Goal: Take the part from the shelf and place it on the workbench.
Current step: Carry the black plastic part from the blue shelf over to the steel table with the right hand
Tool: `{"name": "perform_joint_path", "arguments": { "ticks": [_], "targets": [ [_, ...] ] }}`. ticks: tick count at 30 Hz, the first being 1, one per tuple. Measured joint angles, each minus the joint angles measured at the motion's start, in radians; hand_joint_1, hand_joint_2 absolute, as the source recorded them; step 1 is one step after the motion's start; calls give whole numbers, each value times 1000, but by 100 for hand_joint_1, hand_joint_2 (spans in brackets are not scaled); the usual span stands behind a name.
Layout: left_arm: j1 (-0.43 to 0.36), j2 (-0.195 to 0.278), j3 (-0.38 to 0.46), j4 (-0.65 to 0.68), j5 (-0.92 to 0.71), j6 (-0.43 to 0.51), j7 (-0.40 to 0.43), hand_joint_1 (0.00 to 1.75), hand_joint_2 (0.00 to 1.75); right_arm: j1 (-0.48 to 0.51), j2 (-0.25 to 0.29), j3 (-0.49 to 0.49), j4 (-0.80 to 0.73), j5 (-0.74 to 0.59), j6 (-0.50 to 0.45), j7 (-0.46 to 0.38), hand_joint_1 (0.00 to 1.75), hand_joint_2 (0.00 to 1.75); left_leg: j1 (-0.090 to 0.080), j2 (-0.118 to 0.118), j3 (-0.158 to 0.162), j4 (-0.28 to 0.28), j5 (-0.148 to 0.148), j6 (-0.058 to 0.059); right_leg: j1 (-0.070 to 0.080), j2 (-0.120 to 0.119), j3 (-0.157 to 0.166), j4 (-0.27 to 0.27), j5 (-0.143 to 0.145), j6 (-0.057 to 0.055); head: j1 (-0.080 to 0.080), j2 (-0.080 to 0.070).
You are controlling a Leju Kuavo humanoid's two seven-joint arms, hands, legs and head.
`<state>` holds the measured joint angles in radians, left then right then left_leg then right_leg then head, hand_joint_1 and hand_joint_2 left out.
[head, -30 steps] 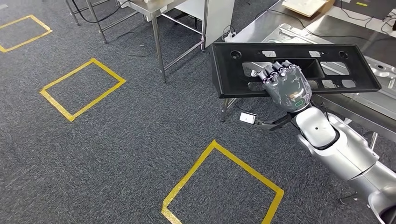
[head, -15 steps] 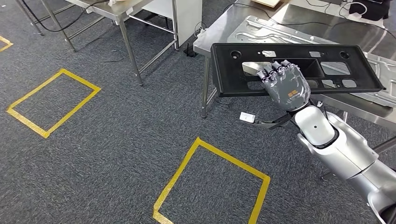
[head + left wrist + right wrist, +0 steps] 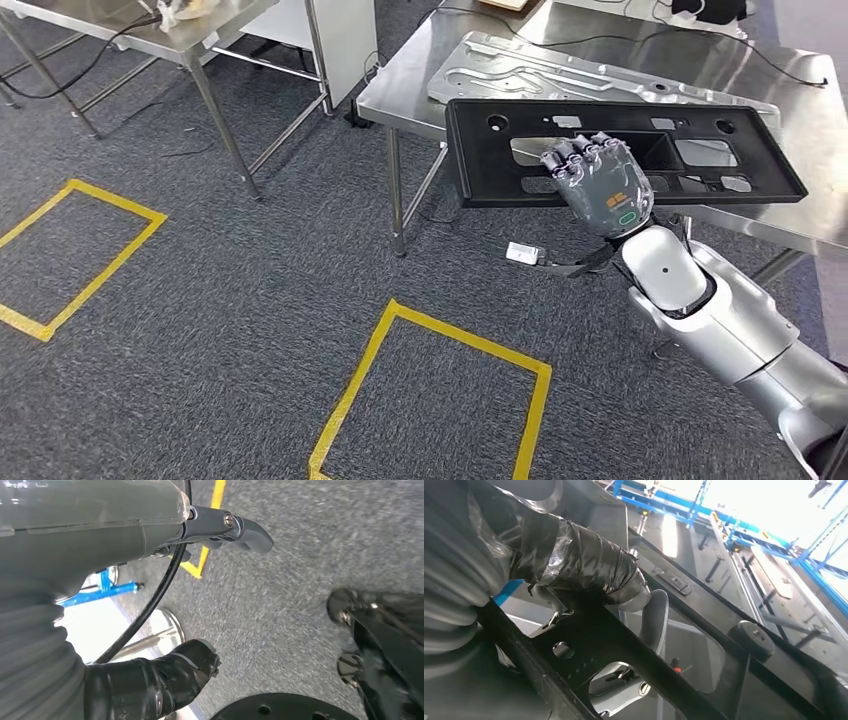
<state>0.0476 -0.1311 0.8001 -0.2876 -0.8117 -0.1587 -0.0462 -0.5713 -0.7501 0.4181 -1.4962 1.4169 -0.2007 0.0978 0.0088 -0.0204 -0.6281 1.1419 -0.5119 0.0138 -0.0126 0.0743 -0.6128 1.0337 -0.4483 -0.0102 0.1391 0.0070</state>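
While the right hand [image 3: 598,186] is gripping the black part [image 3: 620,150], its fingers [image 3: 585,151] are curling through an opening. Its long axis is lying crosswise, hanging over the worktop [image 3: 815,110] edge just ahead.

One black part [image 3: 620,150]; one silver metal panel [image 3: 560,75] on one steel workbench [image 3: 810,100]; a second steel table [image 3: 120,30]; two yellow floor rectangles [image 3: 430,400]; two robot hands, right hand [image 3: 600,185], left hand [image 3: 150,680].
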Motion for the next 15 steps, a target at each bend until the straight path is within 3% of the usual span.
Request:
{"name": "perform_joint_path", "arguments": {
  "ticks": [2, 4, 6, 8, 10, 11, 12, 15],
  "targets": [
    [-3, 2, 5, 0, -8, -4, 0, 0, 175, -17, 28, 20, 5, 2, 12, -5, 175, 175, -2, -30, 36, -85, 29, 10, -4, 25, -5, 0, 4, 9, 0, 0],
    [-10, 2, 9, 0, -17, -8, -1, 0, 175, -39, 63, 47, 12, 3, 29, -8, 175, 175, -2, -30, 54, -126, 38, 21, -8, 51, -11, -4, 10, 26, 0, 0],
    [-16, 2, 9, 0, -21, -10, -3, 0, 175, -54, 81, 65, 18, 4, 37, -8, 175, 175, 3, -7, 63, -145, 48, 33, -5, 20, -24, 18, -7, 36, 2, 0],
    [-14, 2, 9, 0, -23, -10, -4, 0, 175, -72, 97, 78, 24, 4, 38, -6, 175, 175, 4, 15, 67, -156, 54, 39, -3, -40, -70, 115, -62, 42, 3, 0],
    [-12, 3, 10, 0, -24, -10, -4, 0, 175, -82, 116, 95, 32, 4, 39, -6, 175, 175, 2, 38, 67, -155, 52, 39, -8, -65, -127, 233, -109, 49, 3, 0],
    [-12, 3, 10, 0, -25, -10, -5, 0, 175, -84, 124, 104, 36, 4, 41, -6, 175, 175, 2, 50, 68, -154, 50, 38, -10, -69, -138, 256, -109, 52, 3, 0],
    [-13, 3, 10, 0, -26, -10, -5, 0, 175, -86, 130, 113, 40, 5, 42, -5, 175, 175, 2, 60, 68, -152, 47, 37, -12, -74, -130, 243, -92, 54, 3, 0],
    [-15, 2, 11, 0, -28, -10, -7, 0, 175, -100, 143, 130, 49, 7, 47, -3, 175, 175, 0, 87, 71, -143, 35, 26, -9, -113, -29, 55, -7, 49, 4, 0]
  ]
}}
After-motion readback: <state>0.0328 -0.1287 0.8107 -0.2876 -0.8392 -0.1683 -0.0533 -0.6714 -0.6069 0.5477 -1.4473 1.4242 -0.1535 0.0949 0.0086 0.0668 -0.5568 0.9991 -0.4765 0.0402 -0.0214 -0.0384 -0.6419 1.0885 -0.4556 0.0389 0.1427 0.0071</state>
